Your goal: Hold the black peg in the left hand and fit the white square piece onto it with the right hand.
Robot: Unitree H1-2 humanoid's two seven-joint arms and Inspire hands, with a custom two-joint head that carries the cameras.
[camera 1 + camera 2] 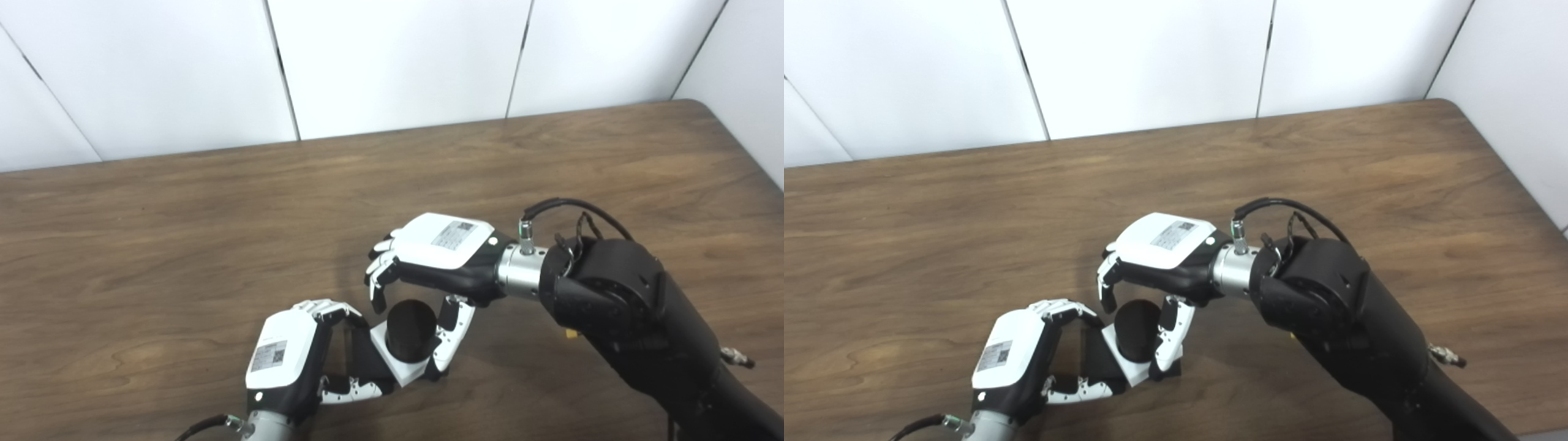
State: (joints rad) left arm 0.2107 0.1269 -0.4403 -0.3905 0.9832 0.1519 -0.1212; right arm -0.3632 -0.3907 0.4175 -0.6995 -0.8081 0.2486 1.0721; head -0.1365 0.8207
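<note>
The black peg (411,329) is a short black cylinder that stands up through the white square piece (398,365), which sits around it. My left hand (300,361), at the bottom centre, is shut on the peg's black lower part (362,355), left of the white piece. My right hand (429,263) reaches in from the right, above the peg. Its thumb (454,334) lies against the white piece's right edge and its fingers (378,285) curl down at the peg's far left side. The peg's underside is hidden.
The brown wooden table (184,245) stretches to the left and far side. White wall panels (392,61) stand behind it. The table's right edge (753,159) runs close to my right arm (637,318).
</note>
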